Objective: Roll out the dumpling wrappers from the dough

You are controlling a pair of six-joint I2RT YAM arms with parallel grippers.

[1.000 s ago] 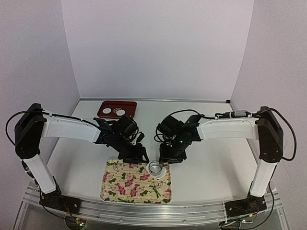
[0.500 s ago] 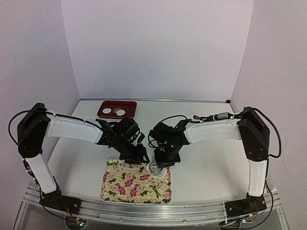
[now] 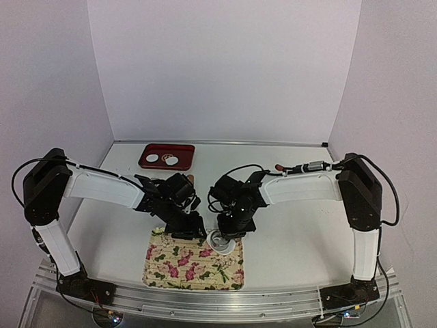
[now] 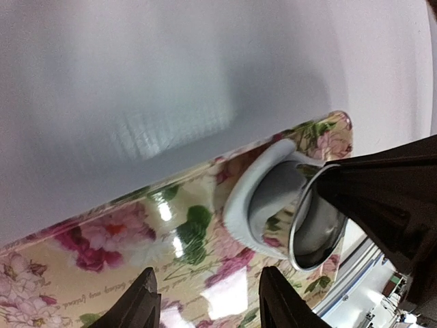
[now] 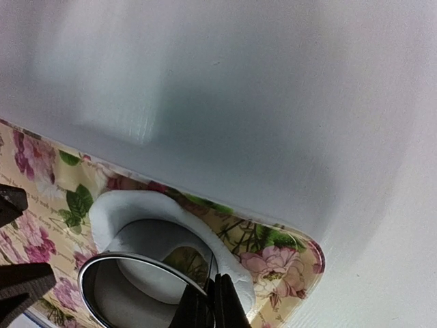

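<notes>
Two dumpling wrappers (image 3: 151, 158) (image 3: 172, 160), small white discs, lie in the red tray (image 3: 184, 152) at the back. On the floral board (image 3: 184, 266) sits a flat white dough leftover (image 5: 136, 205) with a hole, and the metal ring cutter (image 5: 109, 301) stands in that hole. My right gripper (image 5: 210, 301) is shut on the cutter's thin rim. My left gripper (image 4: 208, 301) is open just above the board's far edge, left of the dough leftover (image 4: 239, 205) and the ring cutter (image 4: 314, 232), with nothing between its fingers.
The floral board (image 5: 273, 260) lies near the table's front edge, between the two arm bases. The red tray stands against the back wall, left of centre. Both arms reach in over the board's far edge, close to each other.
My right arm has swung left and down to the ring cutter, and its jaws have closed on the rim. My left gripper has edged slightly nearer over the board.
</notes>
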